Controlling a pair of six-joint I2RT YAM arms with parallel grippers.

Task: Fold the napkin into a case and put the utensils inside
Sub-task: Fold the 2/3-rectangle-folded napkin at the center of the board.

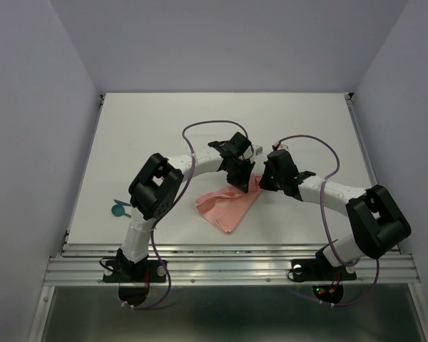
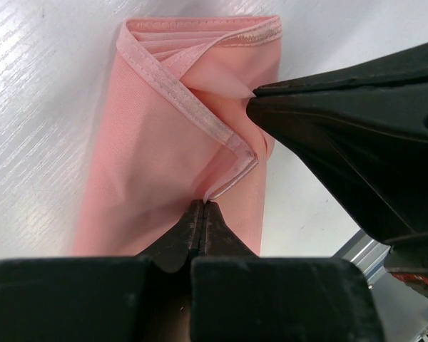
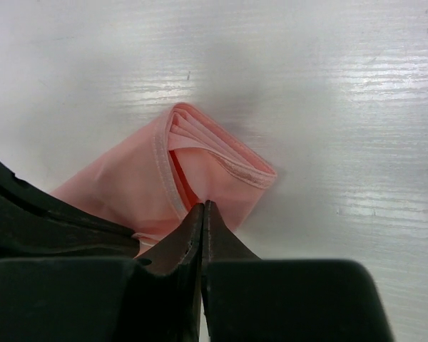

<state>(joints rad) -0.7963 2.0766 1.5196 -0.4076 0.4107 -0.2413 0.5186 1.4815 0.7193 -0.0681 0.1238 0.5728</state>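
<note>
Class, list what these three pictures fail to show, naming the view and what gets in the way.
- Top view: the utensil is tiny and partly behind the left arm; kind and number unclear.
- Top view: the left gripper and right gripper cover the napkin's far end.
- Left wrist: the right gripper hides part of the napkin's right edge.
- Right wrist: the shut fingers hide whether cloth is caught between them.

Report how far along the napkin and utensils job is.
Done: the napkin is only partly folded. In hand: the left gripper and right gripper both pinch its hemmed edges. Left: the utensils lie near the left edge of the table, not inside.
</note>
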